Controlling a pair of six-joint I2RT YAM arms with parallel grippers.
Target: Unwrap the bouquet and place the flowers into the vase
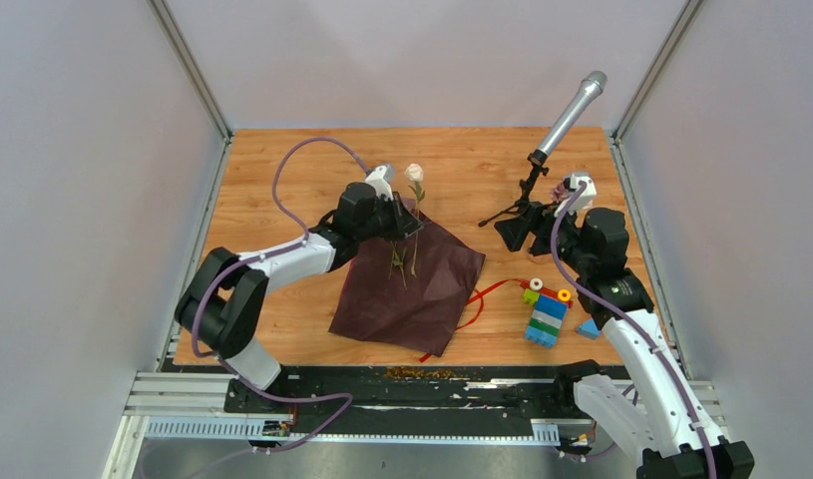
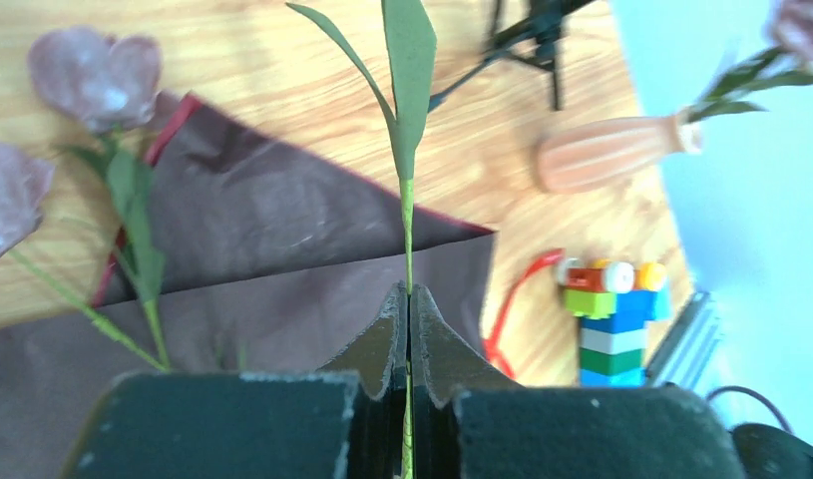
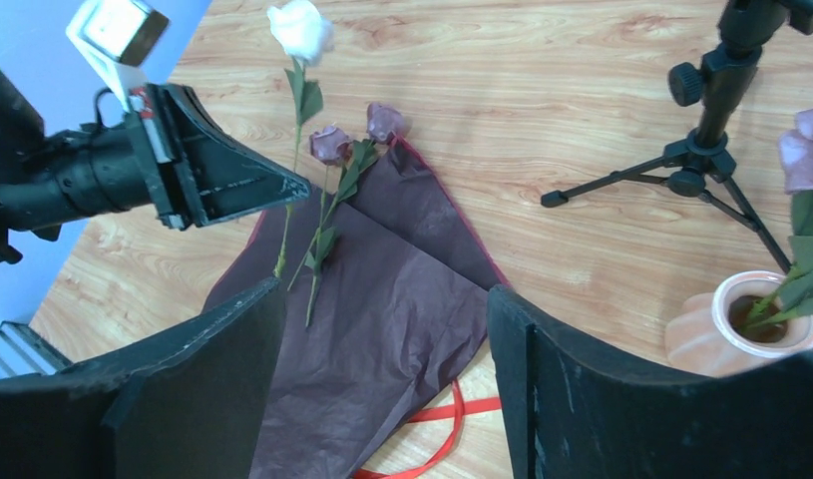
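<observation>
As the left gripper point(image 2: 410, 294) pinches a stem point(image 2: 407, 220), the right gripper point(image 3: 382, 289) gaping, tripod point(image 3: 696, 170) and bricks point(image 2: 609, 319) flank the vase point(image 2: 607, 152) on the wooden table point(image 1: 282, 170).

The left arm point(image 1: 282, 261) reaches forward and inward over the table point(image 1: 282, 160), its left pincer point(image 2: 410, 297) pressed tight together on a thin flower stem point(image 2: 408, 225). The right arm point(image 1: 636, 334) stretches forward along the right side, its right pincer point(image 3: 387, 299) spread wide apart, gripping nothing.
</observation>
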